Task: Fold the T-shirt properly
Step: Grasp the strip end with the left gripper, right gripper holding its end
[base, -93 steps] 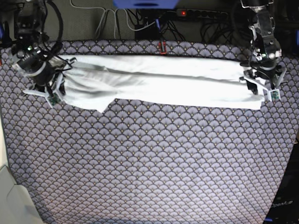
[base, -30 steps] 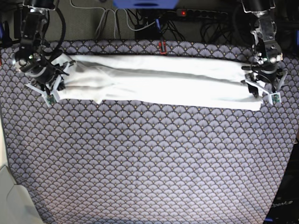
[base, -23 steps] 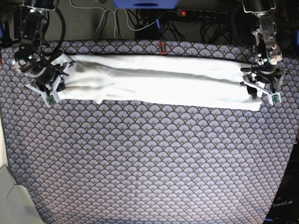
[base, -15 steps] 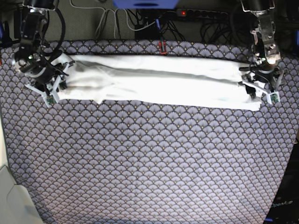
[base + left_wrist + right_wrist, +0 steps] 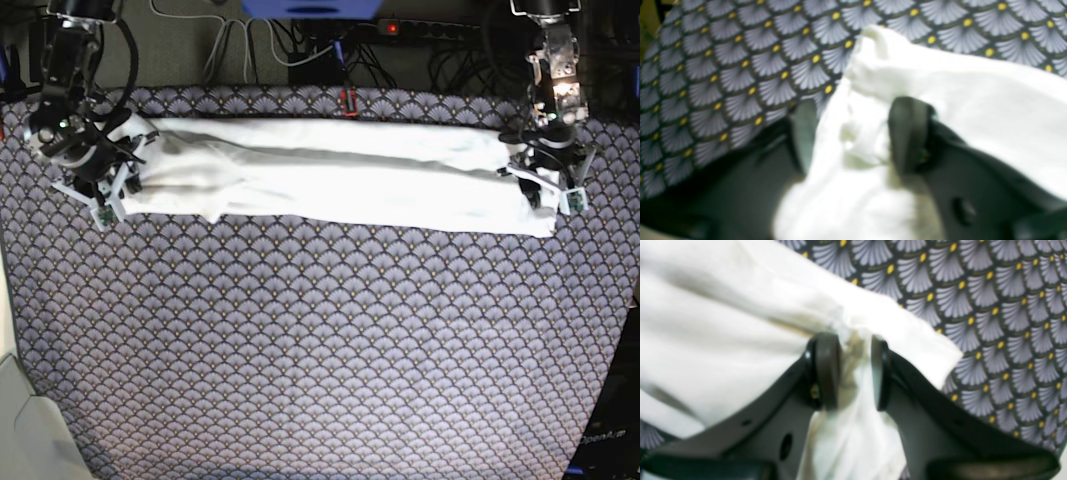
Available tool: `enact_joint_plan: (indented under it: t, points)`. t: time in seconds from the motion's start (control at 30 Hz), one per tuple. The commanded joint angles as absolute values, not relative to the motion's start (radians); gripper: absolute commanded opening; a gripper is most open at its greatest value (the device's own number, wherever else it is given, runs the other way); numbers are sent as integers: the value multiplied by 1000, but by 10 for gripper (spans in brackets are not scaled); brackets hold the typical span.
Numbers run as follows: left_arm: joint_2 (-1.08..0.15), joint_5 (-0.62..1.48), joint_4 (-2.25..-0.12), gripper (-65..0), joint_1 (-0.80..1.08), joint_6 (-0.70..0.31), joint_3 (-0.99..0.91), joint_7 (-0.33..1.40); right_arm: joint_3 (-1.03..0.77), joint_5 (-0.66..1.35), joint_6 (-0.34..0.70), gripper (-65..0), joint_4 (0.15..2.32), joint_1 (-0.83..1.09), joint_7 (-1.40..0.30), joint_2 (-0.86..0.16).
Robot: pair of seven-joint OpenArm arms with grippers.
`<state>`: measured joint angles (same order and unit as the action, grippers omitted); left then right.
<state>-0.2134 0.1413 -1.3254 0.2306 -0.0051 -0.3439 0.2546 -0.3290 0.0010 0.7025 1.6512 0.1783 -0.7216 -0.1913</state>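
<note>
Basically, the T-shirt [image 5: 330,180] lay as a long narrow white band across the far edge of the patterned table [image 5: 320,350], plain side up, so the lengthwise folds looked done and the crosswise fold was the step in hand. The right gripper [image 5: 855,370] was nipped tight on a bunch of cloth at its end, and the left gripper [image 5: 853,136] had cloth between its pads [image 5: 907,133], not yet clamped. Next move probably called for lifting one end and carrying it over the other with edges aligned.
</note>
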Motion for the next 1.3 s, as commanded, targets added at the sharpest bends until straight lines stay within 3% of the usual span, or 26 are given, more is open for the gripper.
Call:
enact_joint_plan:
  t: [0.0,0.5,1.03,1.27]
  points:
    - [-213,124,-1293,-376,246,-15,-334,387,-335,7,698,-473,1672,170,-708,-206]
    - [-214,124,-1274,-644,246,-15,-337,386,-337,7,698,-473,1672,170,-708,-219]
    - [-226,128,-1333,-615,265,-13,-354,394,-337,7,698,-470,1672,170,-708,-219]
    - [-294,306,-1339,-614,265,-13,-352,395,-335,7,698,-470,1672,170,-708,-219]
